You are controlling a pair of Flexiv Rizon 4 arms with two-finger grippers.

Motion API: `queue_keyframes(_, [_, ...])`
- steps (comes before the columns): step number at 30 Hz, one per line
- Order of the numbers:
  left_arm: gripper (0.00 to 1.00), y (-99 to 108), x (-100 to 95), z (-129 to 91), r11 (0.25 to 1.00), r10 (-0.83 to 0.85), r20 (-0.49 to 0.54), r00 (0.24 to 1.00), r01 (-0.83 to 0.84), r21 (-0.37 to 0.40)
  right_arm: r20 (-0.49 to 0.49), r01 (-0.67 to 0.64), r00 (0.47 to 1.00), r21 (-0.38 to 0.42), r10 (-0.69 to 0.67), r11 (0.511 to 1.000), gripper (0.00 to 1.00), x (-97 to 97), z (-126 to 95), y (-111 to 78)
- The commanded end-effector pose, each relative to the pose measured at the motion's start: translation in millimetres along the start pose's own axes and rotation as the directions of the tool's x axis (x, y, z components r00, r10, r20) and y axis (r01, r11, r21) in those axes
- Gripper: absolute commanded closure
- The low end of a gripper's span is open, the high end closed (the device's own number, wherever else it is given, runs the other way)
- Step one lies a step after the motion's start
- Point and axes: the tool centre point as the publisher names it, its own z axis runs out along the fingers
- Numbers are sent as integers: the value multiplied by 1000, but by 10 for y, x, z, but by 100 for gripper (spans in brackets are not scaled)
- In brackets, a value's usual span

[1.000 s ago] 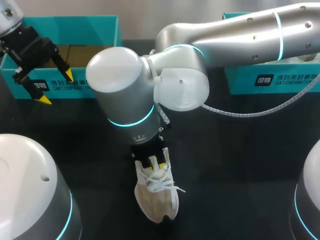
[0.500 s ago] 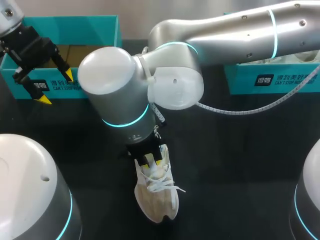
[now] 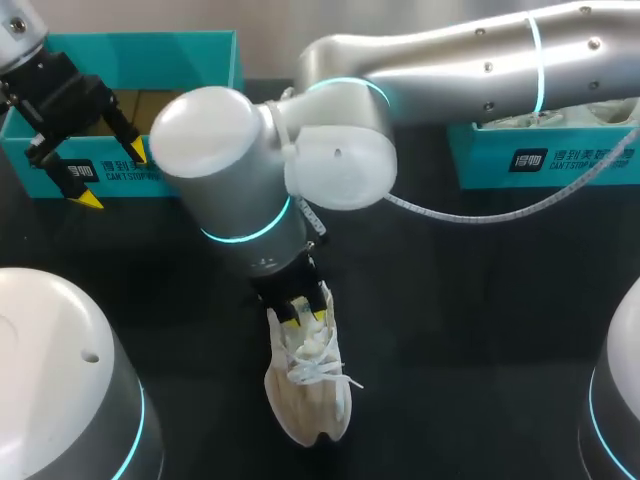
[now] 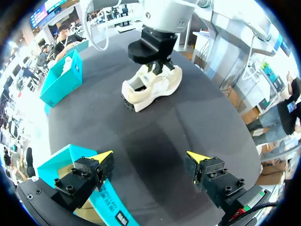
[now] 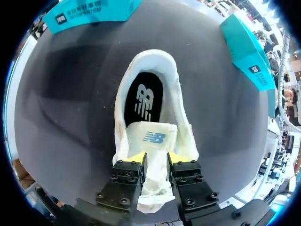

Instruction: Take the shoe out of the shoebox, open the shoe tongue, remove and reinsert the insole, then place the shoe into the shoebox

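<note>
Sneaker (image 3: 308, 390), cream with white laces, lies on the black worktop (image 3: 480, 320), out of the teal shoebox (image 3: 140, 45) at the far left. The right hand (image 3: 303, 316) stands over the sneaker's opening, its 2 fingers pressed against the white tongue (image 5: 153, 137) from either side, pinching it. Ahead of the tongue, the dark insole (image 5: 143, 99) shows inside the sneaker. The left hand (image 3: 112, 175) hangs at the shoebox's front wall, fingers wide apart, holding nothing. Another teal box (image 3: 545, 160) sits at the far right.
</note>
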Motion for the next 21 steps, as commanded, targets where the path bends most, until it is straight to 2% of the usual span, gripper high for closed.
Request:
queue_keyframes(1, [0, 3, 7, -3, 1000, 0, 0, 1000, 0, -2, 34, -90, 995, -35, 91, 995, 69, 22, -80, -72])
queue_keyframes(11, [0, 3, 7, -3, 1000, 0, 0, 1000, 0, -2, -91, -18, 996, -22, 16, 1000, 69, 9, 282, 83])
queue_keyframes(17, [0, 3, 7, -3, 1000, 0, 0, 1000, 0, -2, -56, -5, 998, -47, 3, 999, 68, -93, 26, 20])
queue_keyframes(21, [0, 3, 7, -3, 1000, 0, 0, 1000, 0, -2, -42, 95, 994, -73, -98, 993, 67, -176, -240, 2])
